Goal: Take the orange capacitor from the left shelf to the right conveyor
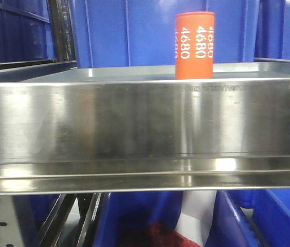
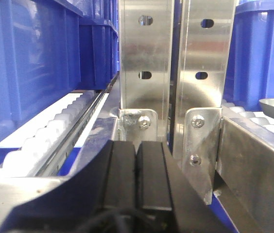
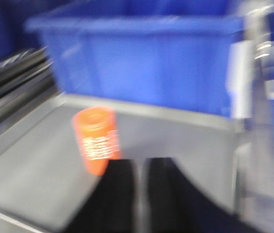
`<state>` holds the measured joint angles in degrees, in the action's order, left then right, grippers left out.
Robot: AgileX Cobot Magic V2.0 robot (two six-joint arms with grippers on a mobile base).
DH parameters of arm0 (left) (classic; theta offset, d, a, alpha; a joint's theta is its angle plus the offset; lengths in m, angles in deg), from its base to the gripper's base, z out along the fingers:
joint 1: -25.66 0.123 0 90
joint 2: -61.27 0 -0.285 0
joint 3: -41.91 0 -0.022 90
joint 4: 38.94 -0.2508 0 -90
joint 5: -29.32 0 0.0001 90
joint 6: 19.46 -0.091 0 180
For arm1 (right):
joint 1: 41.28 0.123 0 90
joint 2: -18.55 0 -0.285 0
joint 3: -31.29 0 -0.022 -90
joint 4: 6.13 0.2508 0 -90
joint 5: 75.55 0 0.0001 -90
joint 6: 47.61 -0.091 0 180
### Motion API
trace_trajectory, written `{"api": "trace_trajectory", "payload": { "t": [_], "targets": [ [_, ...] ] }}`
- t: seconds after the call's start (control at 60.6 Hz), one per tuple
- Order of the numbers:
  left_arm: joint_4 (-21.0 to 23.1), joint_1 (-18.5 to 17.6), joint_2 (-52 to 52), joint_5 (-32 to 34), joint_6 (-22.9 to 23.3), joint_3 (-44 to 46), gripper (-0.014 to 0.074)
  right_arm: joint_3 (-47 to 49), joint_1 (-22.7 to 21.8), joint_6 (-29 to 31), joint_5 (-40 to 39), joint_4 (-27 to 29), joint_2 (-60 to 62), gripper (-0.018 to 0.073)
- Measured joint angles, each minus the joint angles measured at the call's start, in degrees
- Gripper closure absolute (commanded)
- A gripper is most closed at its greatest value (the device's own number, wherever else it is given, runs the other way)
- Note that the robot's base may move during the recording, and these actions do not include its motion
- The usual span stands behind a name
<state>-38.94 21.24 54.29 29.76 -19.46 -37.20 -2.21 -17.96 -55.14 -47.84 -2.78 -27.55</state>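
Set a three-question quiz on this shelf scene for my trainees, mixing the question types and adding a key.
1. True or false: the orange capacitor stands upright on the left shelf.
2. Which number is printed down its side? A) 4680 B) 2170 C) 1865
3. Short answer: is the left claw open or shut?
Key: 1 true; 2 A; 3 shut.
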Motion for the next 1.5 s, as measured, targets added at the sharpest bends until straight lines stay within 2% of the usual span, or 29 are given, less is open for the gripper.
{"api": "trace_trajectory", "payload": {
  "t": [0.066,0.132,0.33,0.874,0.94,0.99,1.122,1.188,1.27,1.501],
  "targets": [
    [0.00,0.00,0.00,0.00,0.00,0.00,0.0701,0.00,2.66,0.05,-2.17,0.00,-2.56,-0.0008],
    [0.00,0.00,0.00,0.00,0.00,0.00,0.0701,0.00,5.02,0.05,-5.49,0.03,-5.52,-0.0071],
    [0.00,0.00,0.00,0.00,0.00,0.00,0.0701,0.53,8.89,0.05,-12.34,0.26,-13.95,-0.0062],
    [0.00,0.00,0.00,0.00,0.00,0.00,0.0701,1.24,8.98,0.05,-26.84,-0.18,-35.55,-0.0055],
    [0.00,0.00,0.00,0.00,0.00,0.00,0.0701,1.24,8.98,0.05,-27.71,-0.18,-37.23,0.0009],
    [0.00,0.00,0.00,0.00,0.00,0.00,0.0701,1.24,8.98,0.05,-28.26,-0.18,-38.06,0.0104],
    [0.00,0.00,0.00,0.00,0.00,0.00,0.0701,1.43,8.98,0.05,-28.95,-0.18,-39.22,0.0548],
    [0.00,0.00,0.00,0.00,0.00,0.00,0.0701,1.43,8.88,0.05,-28.95,-0.18,-39.34,0.0464],
    [0.00,0.00,0.00,0.00,0.00,0.00,0.0701,1.43,8.62,0.05,-29.06,-0.18,-39.34,0.0520],
    [0.00,0.00,0.00,0.00,0.00,0.00,0.0701,1.43,8.27,0.05,-28.91,-0.18,-35.57,0.0507]
  ]
}}
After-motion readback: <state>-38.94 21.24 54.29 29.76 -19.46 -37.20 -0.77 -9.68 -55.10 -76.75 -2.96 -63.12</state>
